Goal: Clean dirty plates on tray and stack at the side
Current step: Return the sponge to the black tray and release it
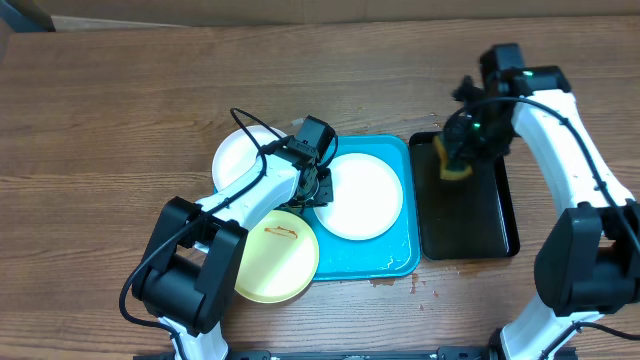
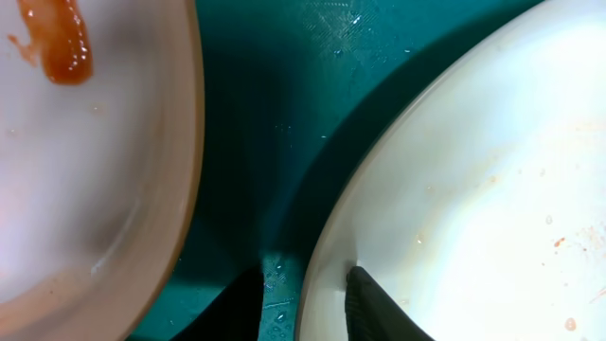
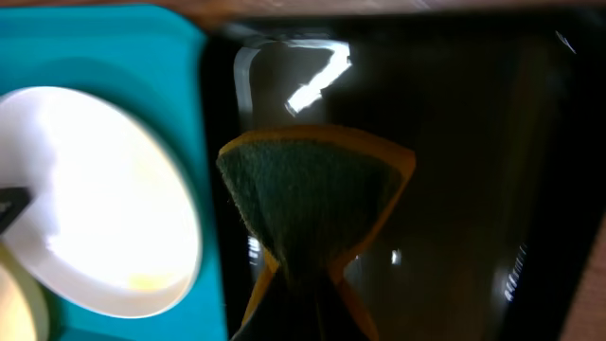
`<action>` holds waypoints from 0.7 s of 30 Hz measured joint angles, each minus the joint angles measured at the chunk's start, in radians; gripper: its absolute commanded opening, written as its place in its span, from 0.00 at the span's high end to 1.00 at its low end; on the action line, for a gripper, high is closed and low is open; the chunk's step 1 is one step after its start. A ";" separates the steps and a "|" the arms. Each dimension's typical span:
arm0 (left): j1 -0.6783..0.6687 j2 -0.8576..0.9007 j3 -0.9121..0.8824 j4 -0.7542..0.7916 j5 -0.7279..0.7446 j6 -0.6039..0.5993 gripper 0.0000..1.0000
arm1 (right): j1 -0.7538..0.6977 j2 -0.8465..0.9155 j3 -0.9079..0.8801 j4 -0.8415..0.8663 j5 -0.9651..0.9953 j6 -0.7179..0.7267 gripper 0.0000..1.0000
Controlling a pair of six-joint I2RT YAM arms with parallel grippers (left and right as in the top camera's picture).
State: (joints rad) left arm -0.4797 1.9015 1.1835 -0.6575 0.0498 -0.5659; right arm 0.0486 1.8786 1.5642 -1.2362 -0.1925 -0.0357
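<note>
The left end effector (image 2: 301, 289) is straddling the rim of the white plate (image 2: 473, 189) on the tray (image 2: 275, 114), jaws slightly apart — probably steadying it. The right end effector (image 3: 301, 284) is clamping a sponge (image 3: 312, 189) above the black tray (image 3: 473, 142) — ready for wiping.

L arm (image 1: 250, 195) & R arm (image 1: 570, 135): smooth white rounded link shells w/ blk joint housings between, plus big blocky blk segments near each base. Thin blk cable (image 1: 248, 125) loops along L arm's upper link. Small green LED (image 1: 527, 72) lit on R arm's blk wrist unit. L claw (image 2: 303, 308): two matte blk tapered fingers (image 2: 379, 308). R claw (image 3: 301, 284): dark too, blurred close up.
</note>
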 measured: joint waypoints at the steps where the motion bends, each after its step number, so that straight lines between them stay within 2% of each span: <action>1: 0.000 0.000 0.000 0.000 0.000 0.000 0.66 | -0.017 0.000 -0.035 0.015 0.018 0.010 0.96; 10: 0.000 0.000 0.000 0.000 0.011 0.000 0.66 | -0.028 0.000 -0.254 0.227 0.074 0.041 0.96; 11: 0.000 0.000 0.000 -0.003 0.011 0.000 0.66 | -0.029 0.000 -0.258 0.237 0.076 0.043 0.93; 13: 0.000 0.000 0.000 -0.008 0.015 0.000 0.66 | -0.029 0.000 -0.261 0.254 0.080 0.056 0.63; 14: 0.000 0.000 0.000 -0.009 0.015 0.000 0.66 | -0.029 0.000 -0.261 0.257 0.084 0.062 0.53; 16: 0.000 0.000 0.000 -0.009 0.015 0.000 0.64 | -0.029 0.000 -0.261 0.259 0.091 0.068 0.45; 21: -0.003 0.000 0.000 -0.008 0.019 0.000 0.62 | -0.029 0.000 -0.259 0.253 0.095 0.085 0.36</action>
State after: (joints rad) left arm -0.4828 1.9015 1.1835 -0.6651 0.0685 -0.5659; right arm 0.0200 1.8786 1.3048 -0.9829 -0.0971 0.0490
